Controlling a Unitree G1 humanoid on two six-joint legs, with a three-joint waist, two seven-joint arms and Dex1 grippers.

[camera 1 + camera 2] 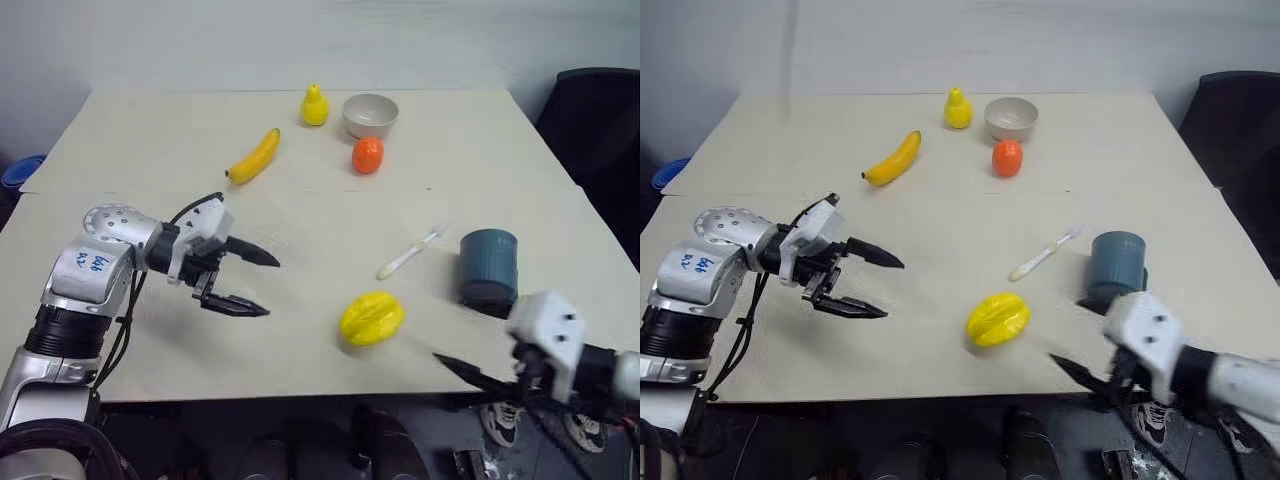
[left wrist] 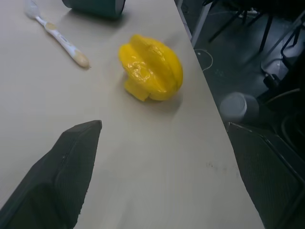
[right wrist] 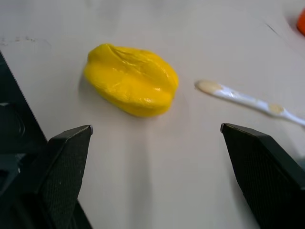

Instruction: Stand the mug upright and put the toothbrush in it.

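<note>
The slate-blue mug lies on the right side of the table, on its side, with its open mouth facing the front edge and the dark inside showing. Just left of it the white toothbrush lies flat and slanted, its bristle head pointing toward the far right. My left gripper hovers open over the left half of the table, pointing right, with nothing between its fingers. My right gripper is open at the front right table edge, short of the mug, aimed at a yellow starfruit and the toothbrush handle.
The yellow starfruit lies between the grippers near the front edge. At the back are a banana, a yellow pear, a beige bowl and an orange fruit. A dark chair stands off the table's right side.
</note>
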